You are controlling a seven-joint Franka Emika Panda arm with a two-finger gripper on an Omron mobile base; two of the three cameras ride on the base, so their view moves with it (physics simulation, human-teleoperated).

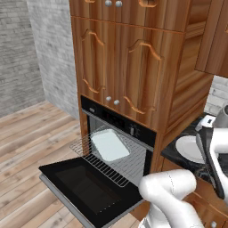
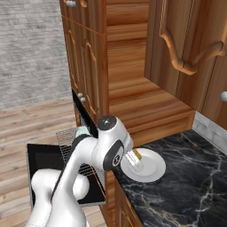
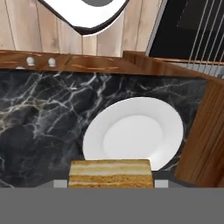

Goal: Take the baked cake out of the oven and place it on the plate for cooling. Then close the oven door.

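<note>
The gripper hangs over the round white plate on the black marble counter, clamped on the golden-orange square cake. Placing seems in hand: lower, release, then shut the wide black oven door, lying open.

Baked cake's lower part and gripper fingertips, hidden behind the hand view's bottom edge.
</note>
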